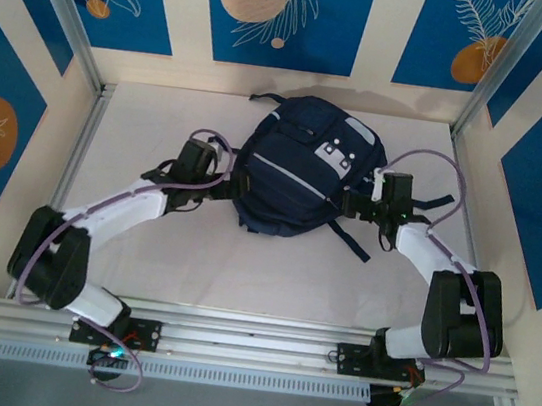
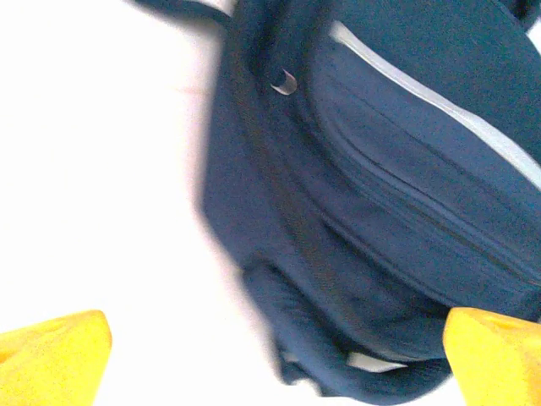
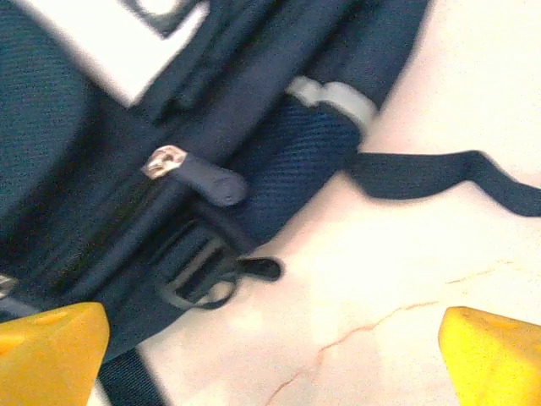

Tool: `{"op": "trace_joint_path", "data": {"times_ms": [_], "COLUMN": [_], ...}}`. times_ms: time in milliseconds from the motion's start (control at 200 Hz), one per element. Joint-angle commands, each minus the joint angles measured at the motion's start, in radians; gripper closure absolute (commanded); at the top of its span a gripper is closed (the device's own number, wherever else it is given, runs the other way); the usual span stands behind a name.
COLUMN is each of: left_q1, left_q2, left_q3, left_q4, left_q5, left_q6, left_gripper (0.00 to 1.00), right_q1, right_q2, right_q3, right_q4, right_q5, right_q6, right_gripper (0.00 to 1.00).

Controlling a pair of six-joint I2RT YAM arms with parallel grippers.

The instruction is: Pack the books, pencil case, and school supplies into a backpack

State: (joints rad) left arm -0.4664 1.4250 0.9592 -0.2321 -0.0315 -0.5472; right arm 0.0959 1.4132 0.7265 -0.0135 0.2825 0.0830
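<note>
Backpack (image 1: 297, 161) lies mid-surface (image 1: 193, 253), zips (image 3: 169, 162) seemingly closed.
Left hand (image 1: 221, 188) at its 9 o'clock, right hand (image 1: 359, 205) at 3, both spread apart and empty; packing looks finished.

The backpack (image 1: 296, 171) is navy blue, with white patches (image 1: 359, 132) on its front, a pale grey stripe (image 2: 439, 104) and dark straps (image 3: 439, 172). The table (image 1: 193, 253) is off-white. The jaws are bright yellow. The arms (image 1: 119, 204) are white and black, their cables (image 1: 431, 157) lilac. Cream walls (image 1: 380, 26) carry blue panels (image 1: 304, 36) with white leaf outlines and orange discs.
</note>
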Motion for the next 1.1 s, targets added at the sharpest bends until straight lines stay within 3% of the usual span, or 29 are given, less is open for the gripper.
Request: {"op": "trace_joint_path", "data": {"times_ms": [0,110,245,400,435,475,530,690,860,990,1095], "left_q1": [0.022,0.053,0.135,0.223,0.24,0.256,0.271,0.317,0.364,0.365,0.371], "left_q2": [-0.098,-0.191,-0.272,-0.315,-0.316,-0.315,-0.308,-0.251,-0.015,0.19,0.138], "left_q3": [-0.064,-0.202,-0.347,-0.493,-0.544,-0.595,-0.653,-0.751,-0.771,-0.747,-0.733], "left_q4": [-0.121,0.0,0.159,0.395,0.496,0.61,0.752,1.054,1.392,1.566,1.448], "left_q5": [-0.357,-0.503,-0.537,-0.569,-0.555,-0.532,-0.502,-0.358,-0.235,-0.141,-0.116], "left_q6": [0.204,0.341,0.425,0.451,0.461,0.473,0.507,0.561,0.559,0.598,0.586], "left_gripper": [0.0,0.0,0.0,0.0,0.0,0.0,0.0,0.0,0.0,0.0,0.0], "right_q1": [-0.016,-0.016,-0.033,-0.061,-0.081,-0.081,-0.079,-0.055,-0.053,-0.053,-0.054], "right_q2": [0.025,0.057,0.088,0.077,0.097,0.129,0.093,0.11,0.11,0.11,0.11], "right_q3": [-0.089,-0.167,-0.265,-0.289,-0.317,-0.363,-0.338,-0.338,-0.337,-0.335,-0.335], "right_q4": [0.345,0.523,0.748,0.761,0.815,0.956,0.844,0.874,0.872,0.869,0.869], "right_q5": [0.038,0.105,0.1,-0.001,-0.056,-0.031,-0.006,0.035,0.039,0.037,0.036], "right_q6": [0.045,0.049,0.055,0.056,0.061,0.068,0.077,0.06,0.057,0.058,0.058], "right_gripper": [0.0,0.03,0.0,0.0,0.01,0.01,0.01,0.01,0.01,0.01,0.01]}}
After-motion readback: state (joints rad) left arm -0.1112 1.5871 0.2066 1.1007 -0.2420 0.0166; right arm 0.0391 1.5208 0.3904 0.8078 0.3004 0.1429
